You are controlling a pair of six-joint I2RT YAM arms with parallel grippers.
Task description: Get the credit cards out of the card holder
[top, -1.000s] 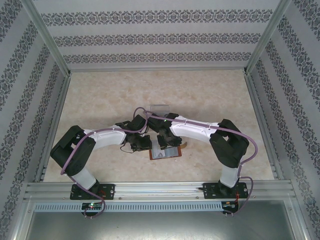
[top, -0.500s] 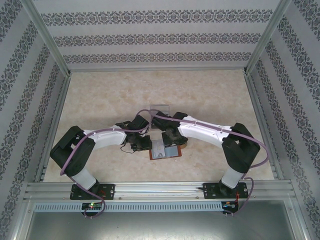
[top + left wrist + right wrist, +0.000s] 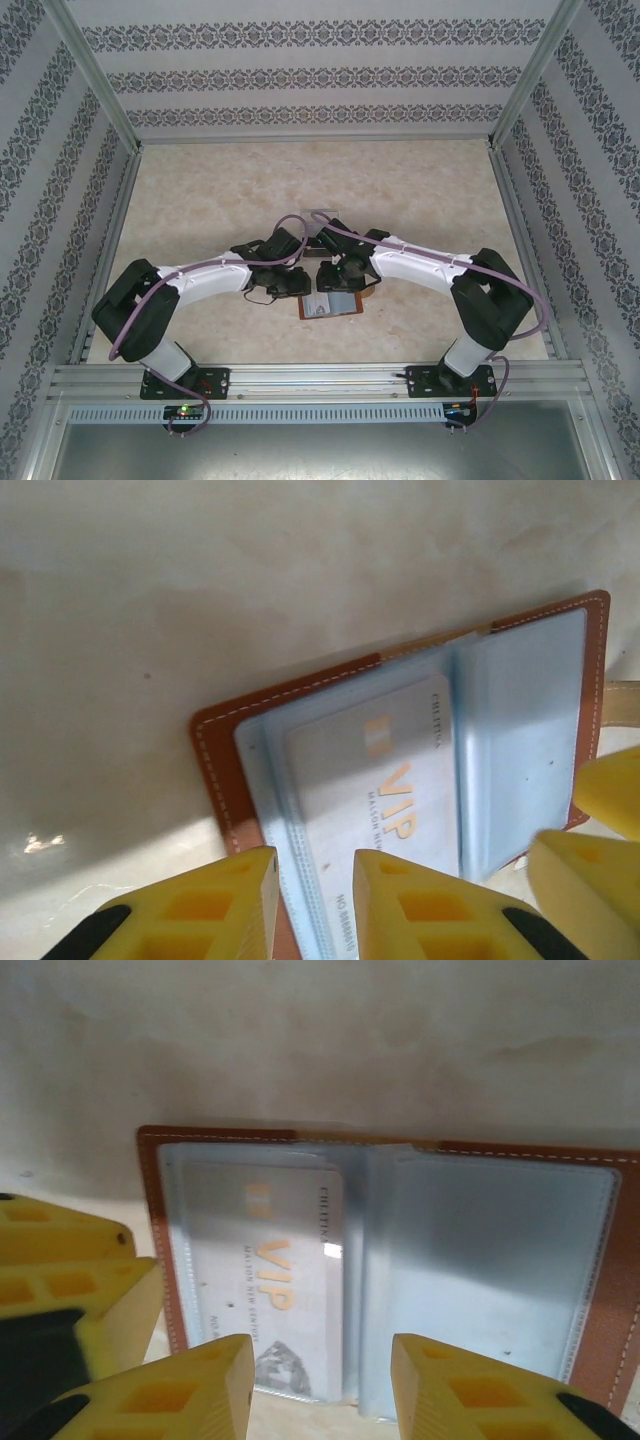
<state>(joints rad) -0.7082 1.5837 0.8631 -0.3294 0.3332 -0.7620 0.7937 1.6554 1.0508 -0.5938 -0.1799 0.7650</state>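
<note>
The card holder (image 3: 345, 305) lies open and flat on the table, brown leather (image 3: 215, 750) with bluish clear sleeves. One pale credit card (image 3: 400, 780) with gold "VIP" lettering sits inside the left sleeve (image 3: 280, 1250). My left gripper (image 3: 315, 905) hovers just over the holder's left edge, jaws a narrow gap apart, the sleeve edge showing between them with nothing clamped. My right gripper (image 3: 315, 1390) is over the holder's middle fold, jaws partly open and holding nothing. Both grippers (image 3: 292, 285) (image 3: 340, 278) crowd close together above the holder.
A clear plastic tray (image 3: 322, 212) sits just behind the two wrists, partly hidden by the cables. Patterned walls and metal rails (image 3: 105, 250) enclose the pale marbled tabletop (image 3: 200, 190). The holder's short strap tab (image 3: 625, 700) sticks out on its right side.
The left jaws have parted slightly. The right arm's elbow has swung out to the right and its gripper has turned in place over the holder. The holder stays put.
</note>
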